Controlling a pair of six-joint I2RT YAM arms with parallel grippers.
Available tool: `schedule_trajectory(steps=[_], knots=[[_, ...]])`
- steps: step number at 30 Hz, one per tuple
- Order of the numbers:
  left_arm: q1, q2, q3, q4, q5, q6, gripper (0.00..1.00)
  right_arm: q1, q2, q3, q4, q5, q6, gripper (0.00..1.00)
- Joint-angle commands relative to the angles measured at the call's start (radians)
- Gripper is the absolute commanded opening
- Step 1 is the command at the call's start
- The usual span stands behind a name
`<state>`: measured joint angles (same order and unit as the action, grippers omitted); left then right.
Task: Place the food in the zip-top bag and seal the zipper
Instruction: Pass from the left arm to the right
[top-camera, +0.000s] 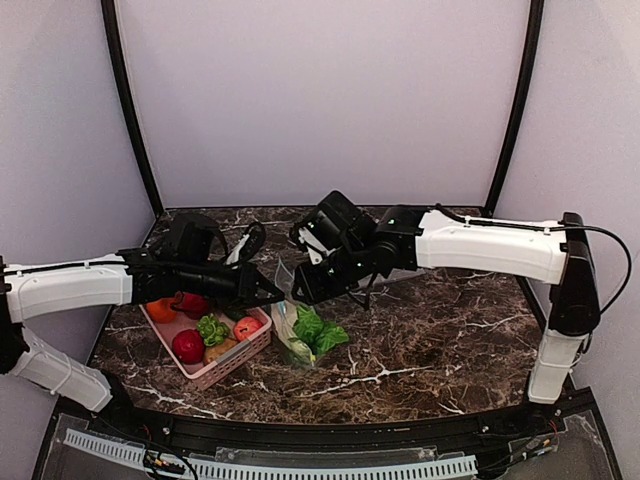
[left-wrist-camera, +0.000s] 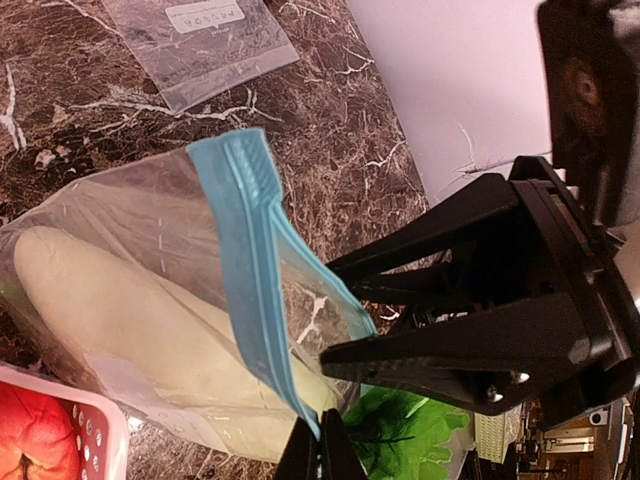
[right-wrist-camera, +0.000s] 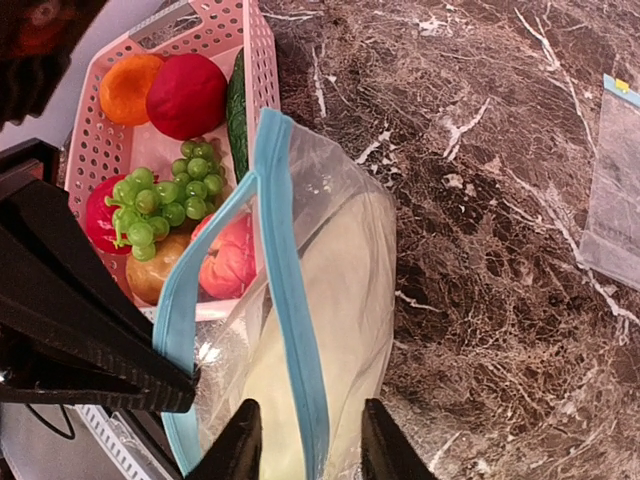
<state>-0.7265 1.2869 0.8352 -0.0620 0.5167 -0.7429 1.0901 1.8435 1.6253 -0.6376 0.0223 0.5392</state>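
The clear zip-top bag (top-camera: 300, 335) stands on the table right of the pink basket, mouth up. Inside it are the leafy green lettuce (top-camera: 318, 328) and the long pale cabbage-like piece (left-wrist-camera: 130, 320). My left gripper (left-wrist-camera: 320, 455) is shut on the teal zipper strip (left-wrist-camera: 245, 250) at one end of the mouth; it also shows in the top view (top-camera: 272, 292). My right gripper (right-wrist-camera: 305, 445) is open, its jaws either side of the zipper strip (right-wrist-camera: 290, 330) without touching it. In the top view the right gripper (top-camera: 300, 293) is just above the bag's mouth.
The pink basket (top-camera: 258, 347) holds green grapes (right-wrist-camera: 160, 195), a pinkish-red round piece (right-wrist-camera: 235, 262), red and orange pieces. A second clear bag (left-wrist-camera: 200, 40) lies flat farther back on the marble table; it also shows in the right wrist view (right-wrist-camera: 620, 190).
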Motion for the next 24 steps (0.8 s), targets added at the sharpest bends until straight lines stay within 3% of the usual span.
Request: schedule_trajectory(steps=[1,6,13,15,19,22,24], knots=[[0.002,0.015,0.045,-0.015,0.023,0.034,0.01,-0.013,0.036,0.022,0.023,0.011,-0.009,0.26],[0.002,0.05,0.079,-0.023,0.036,0.069,0.01,-0.021,0.029,0.022,0.023,0.01,-0.006,0.0],[0.003,0.15,0.204,-0.074,0.031,0.207,0.03,-0.028,-0.037,0.02,-0.05,0.117,0.075,0.0],[0.004,0.18,0.243,-0.082,0.023,0.246,0.13,-0.03,-0.065,0.003,-0.051,0.151,0.112,0.0],[0.001,0.214,0.293,-0.083,-0.002,0.304,0.43,-0.039,-0.104,-0.048,-0.051,0.221,0.203,0.0],[0.001,0.181,0.286,-0.083,-0.058,0.338,0.71,-0.045,-0.118,-0.075,-0.044,0.254,0.277,0.0],[-0.002,0.136,0.251,-0.083,-0.128,0.357,0.81,-0.045,-0.124,-0.089,-0.03,0.273,0.325,0.0]])
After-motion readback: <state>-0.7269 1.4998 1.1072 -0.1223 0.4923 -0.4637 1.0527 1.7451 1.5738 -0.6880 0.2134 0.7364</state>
